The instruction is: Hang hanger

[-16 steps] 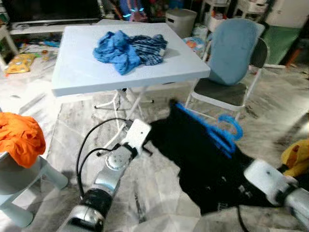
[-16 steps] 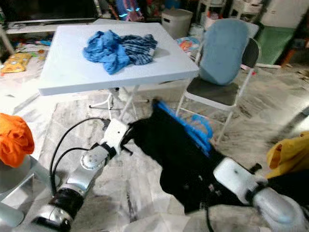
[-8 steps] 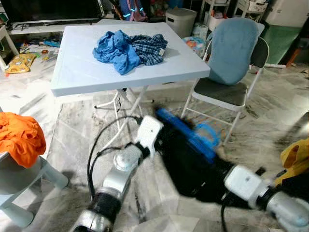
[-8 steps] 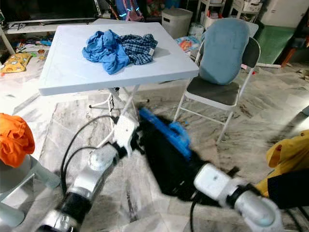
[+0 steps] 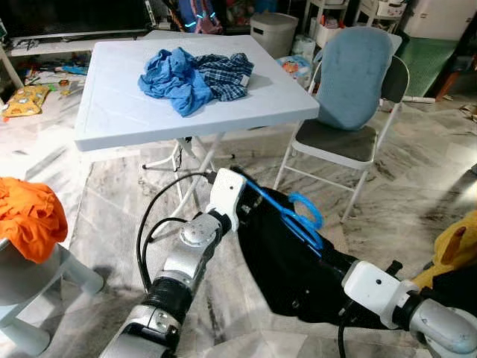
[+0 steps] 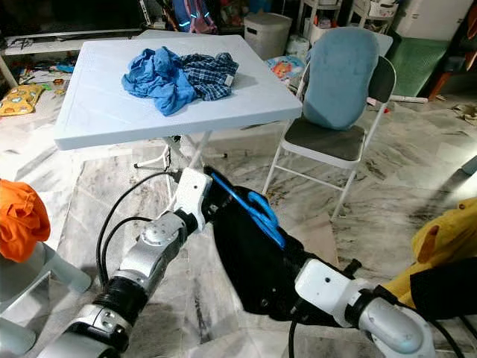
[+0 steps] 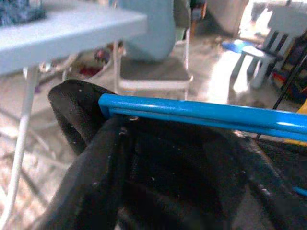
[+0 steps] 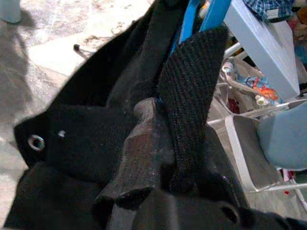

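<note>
both arms hold a black garment (image 5: pixel 298 261) on a blue hanger (image 5: pixel 287 216) above the floor, before the table (image 5: pixel 119 112) — not yet hung (no rail seen); each gripper's finger opening can't be told.

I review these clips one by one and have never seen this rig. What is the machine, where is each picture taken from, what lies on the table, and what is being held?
This is a walking humanoid robot with two silver arms. Two pictures come from a stereo camera on its head, looking down and forward; the other two come from cameras on its wrists, looking along each gripper.

In the head views, the left gripper and the right gripper hold up a black garment draped on a blue hanger, above the marble floor. The cloth covers the fingers, so their grip cannot be seen.

On the light blue folding table lies a heap of blue clothes. Beside it stands a folding chair; an orange cloth sits on a stool at the left.
</note>
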Robot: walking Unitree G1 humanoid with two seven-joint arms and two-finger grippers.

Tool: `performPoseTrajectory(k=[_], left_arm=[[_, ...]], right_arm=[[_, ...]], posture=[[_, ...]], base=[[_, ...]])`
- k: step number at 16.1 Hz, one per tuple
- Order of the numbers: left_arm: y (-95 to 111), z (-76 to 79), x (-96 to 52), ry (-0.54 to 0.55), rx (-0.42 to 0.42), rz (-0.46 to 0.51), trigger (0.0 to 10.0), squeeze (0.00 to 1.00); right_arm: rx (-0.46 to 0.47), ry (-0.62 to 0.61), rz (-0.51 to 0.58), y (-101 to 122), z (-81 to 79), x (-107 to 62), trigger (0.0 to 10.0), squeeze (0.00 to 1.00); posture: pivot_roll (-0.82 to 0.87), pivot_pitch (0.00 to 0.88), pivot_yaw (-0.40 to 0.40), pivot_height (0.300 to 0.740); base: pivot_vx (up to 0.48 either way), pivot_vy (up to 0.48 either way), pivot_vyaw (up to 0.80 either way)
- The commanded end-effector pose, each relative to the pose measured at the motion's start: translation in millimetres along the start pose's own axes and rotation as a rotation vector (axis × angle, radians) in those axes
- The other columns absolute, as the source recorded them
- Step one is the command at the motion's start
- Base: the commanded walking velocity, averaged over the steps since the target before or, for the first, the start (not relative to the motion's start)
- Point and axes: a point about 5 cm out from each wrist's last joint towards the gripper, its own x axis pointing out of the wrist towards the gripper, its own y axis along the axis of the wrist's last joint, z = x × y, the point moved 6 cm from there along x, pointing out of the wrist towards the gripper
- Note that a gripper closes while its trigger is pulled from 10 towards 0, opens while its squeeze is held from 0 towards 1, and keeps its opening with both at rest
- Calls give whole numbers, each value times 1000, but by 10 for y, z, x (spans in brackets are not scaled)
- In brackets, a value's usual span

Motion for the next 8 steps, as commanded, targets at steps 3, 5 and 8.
performPoseTrajectory(k=[3,5,8], left_arm=[[-141,-431,-86,188,-139,-60,0,0],[-85,-373,-54,153,-141,-48,7725,0],[-82,-260,-47,118,-97,-49,10000,0]], right_arm=[[-38,-5,44,137,53,-24,10000,0],[-52,-37,30,113,131,0,10000,0],[-51,-90,45,167,251,59,10000,0]], posture=[[-11,0,-31,740],[-8,0,-30,740],[-5,0,-31,740]], base=[[0,0,0],[0,0,0],[0,0,0]])
